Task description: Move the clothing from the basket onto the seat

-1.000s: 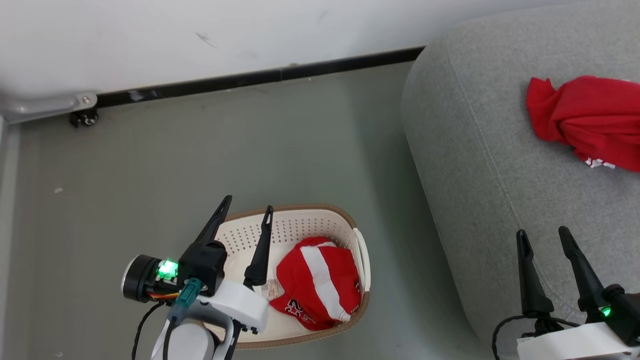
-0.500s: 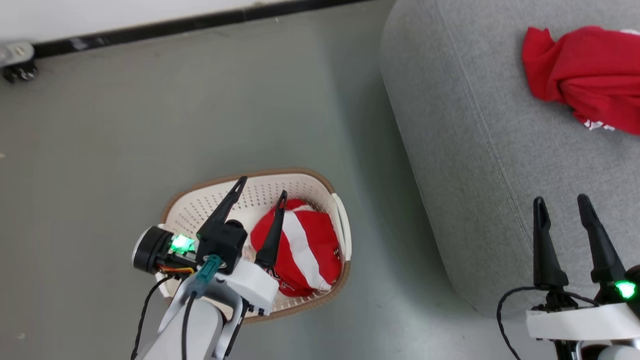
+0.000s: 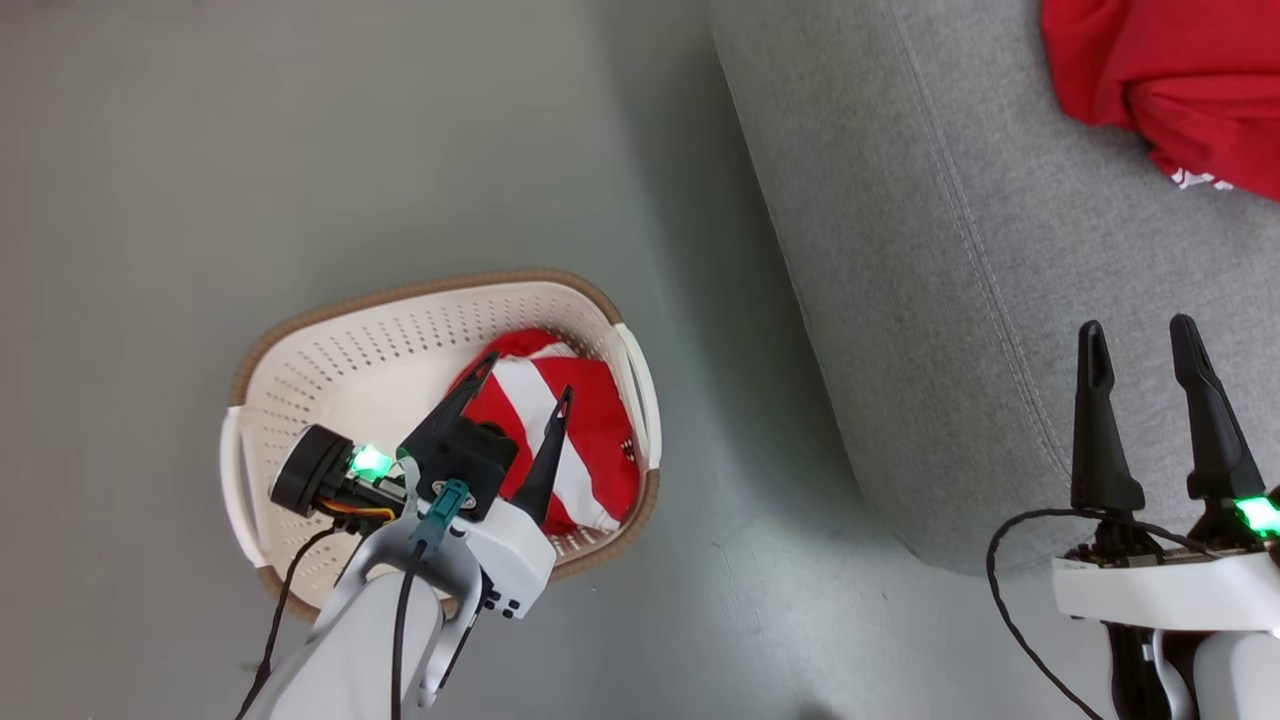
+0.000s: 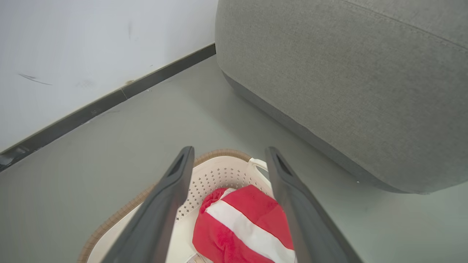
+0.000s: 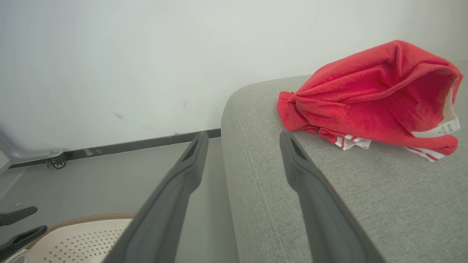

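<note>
**Second pick, approach stage.** The left gripper (image 3: pixel 528 374), fingers spread and holding nothing, is hovering over the striped garment (image 3: pixel 597 420). That garment is lying bunched in the basket (image 3: pixel 400 293), against the wall nearest the seat (image 3: pixel 950 300). The other garment (image 3: pixel 1180 80) is resting on the seat, so half the transfer appears done. The right gripper (image 3: pixel 1137 323), likewise spread and empty, is idling over the seat's near edge. The next move is calling for a descent until the left fingers are straddling a fold, then closure and a lift clear of the rim.
</note>
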### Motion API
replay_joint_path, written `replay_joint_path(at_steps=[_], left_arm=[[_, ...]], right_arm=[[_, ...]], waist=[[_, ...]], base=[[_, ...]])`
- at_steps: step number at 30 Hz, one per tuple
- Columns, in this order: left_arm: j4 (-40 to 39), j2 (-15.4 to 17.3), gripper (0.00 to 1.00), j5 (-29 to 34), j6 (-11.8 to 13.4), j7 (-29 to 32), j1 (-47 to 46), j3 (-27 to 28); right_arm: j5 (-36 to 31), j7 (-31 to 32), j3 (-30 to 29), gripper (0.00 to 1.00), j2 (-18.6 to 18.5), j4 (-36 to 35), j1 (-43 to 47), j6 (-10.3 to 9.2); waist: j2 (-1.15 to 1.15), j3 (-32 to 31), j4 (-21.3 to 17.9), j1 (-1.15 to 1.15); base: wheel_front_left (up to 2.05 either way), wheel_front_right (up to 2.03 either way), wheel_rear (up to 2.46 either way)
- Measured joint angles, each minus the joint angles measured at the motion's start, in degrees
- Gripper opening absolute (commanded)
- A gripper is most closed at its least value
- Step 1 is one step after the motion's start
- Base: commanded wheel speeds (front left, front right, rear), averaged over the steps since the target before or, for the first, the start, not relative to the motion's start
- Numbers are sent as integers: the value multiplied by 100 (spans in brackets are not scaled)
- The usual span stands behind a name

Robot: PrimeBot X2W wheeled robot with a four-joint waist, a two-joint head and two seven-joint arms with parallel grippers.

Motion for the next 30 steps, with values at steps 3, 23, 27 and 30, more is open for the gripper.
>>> replay_joint_path(at_steps=[3, 23, 27, 30], left_arm=[[130, 5, 100, 23, -62, 45, -80, -34], [725, 67, 100, 199, -394, 198, -431, -300], [865, 73, 100, 237, -515, 254, -530, -366], [970, 78, 100, 249, -605, 315, -577, -443]], right_arm=[[52, -44, 65, 100, 0, 20, -98, 0], [227, -205, 242, 100, 0, 291, -782, 0], [234, -213, 308, 100, 0, 330, -834, 0], [235, -250, 319, 100, 0, 406, -912, 0]], waist=[[0, 156, -72, 0], [0, 887, -454, 0], [0, 972, -528, 0], [0, 1027, -584, 0]], base=[[0, 0, 0], [0, 0, 0], [0, 0, 0], [0, 0, 0]])
